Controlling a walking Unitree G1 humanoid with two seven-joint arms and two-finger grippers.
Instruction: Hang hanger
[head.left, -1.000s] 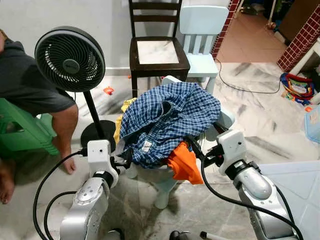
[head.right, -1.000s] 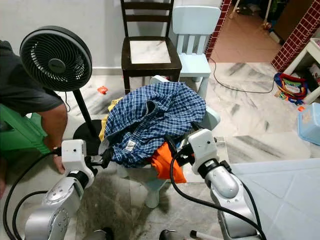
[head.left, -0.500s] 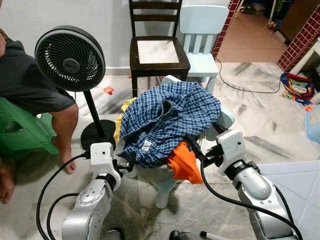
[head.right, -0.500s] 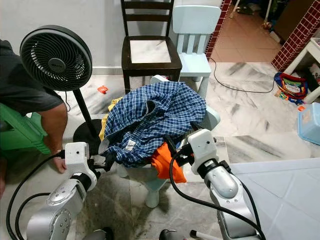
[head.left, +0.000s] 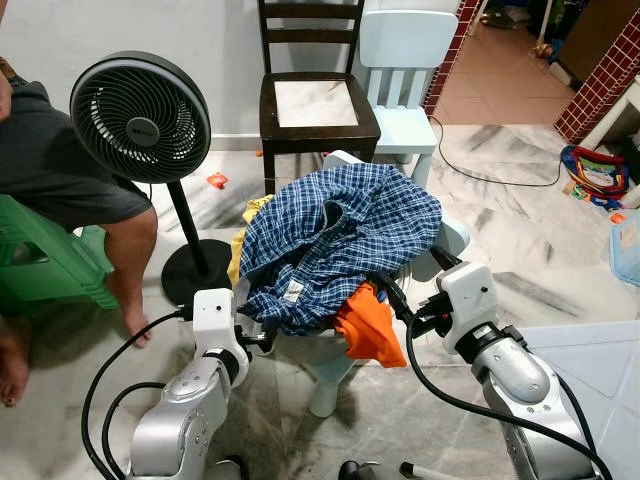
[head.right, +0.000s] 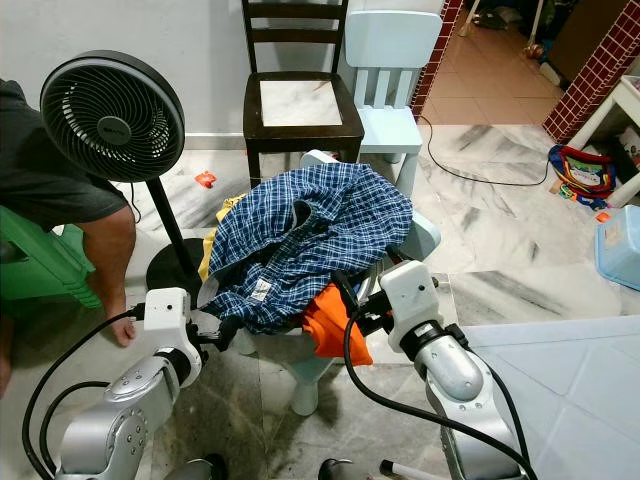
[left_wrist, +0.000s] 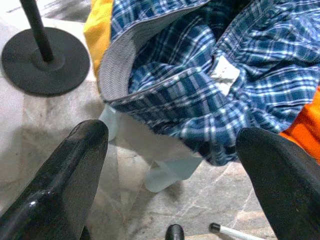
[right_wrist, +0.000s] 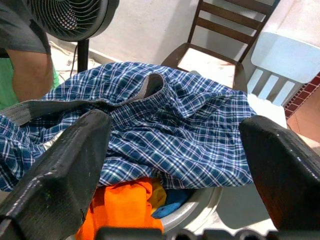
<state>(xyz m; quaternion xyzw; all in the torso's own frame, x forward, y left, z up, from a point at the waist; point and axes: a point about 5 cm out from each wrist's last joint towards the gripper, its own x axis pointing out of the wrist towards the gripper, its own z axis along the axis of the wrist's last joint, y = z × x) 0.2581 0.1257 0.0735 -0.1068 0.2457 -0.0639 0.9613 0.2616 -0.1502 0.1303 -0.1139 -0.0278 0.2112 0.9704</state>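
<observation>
Left eye view: the left gripper (head.left: 262, 338) has crept inward from a second ago and now sits at the 7 o'clock edge of the blue plaid shirt (head.left: 335, 235); the pile itself has not moved.
Left eye view, right arm: the right gripper (head.left: 392, 302) has shifted only slightly, at the pile's 5 o'clock edge, beside the orange garment (head.left: 370, 328).
Right eye view: the clothes lie heaped on a pale blue small chair (head.right: 300, 355); a black fan (head.right: 105, 118) stands at 10 o'clock of the pile, a dark wooden chair (head.right: 298, 105) at 12 o'clock, a seated person (head.right: 45, 190) at 9 o'clock.
Left wrist view: the left jaws stand wide apart and hold nothing; the shirt hem and a yellow cloth (left_wrist: 100, 27) lie just ahead.
Right wrist view: the right jaws are also spread wide and empty, the shirt collar between the two fingers (right_wrist: 65, 165).
Hanger: I cannot make one out; it may be hidden under the clothes.
Meaning: only the left arm is closing on the pile, so the task seems at its start, nothing grasped yet.
</observation>
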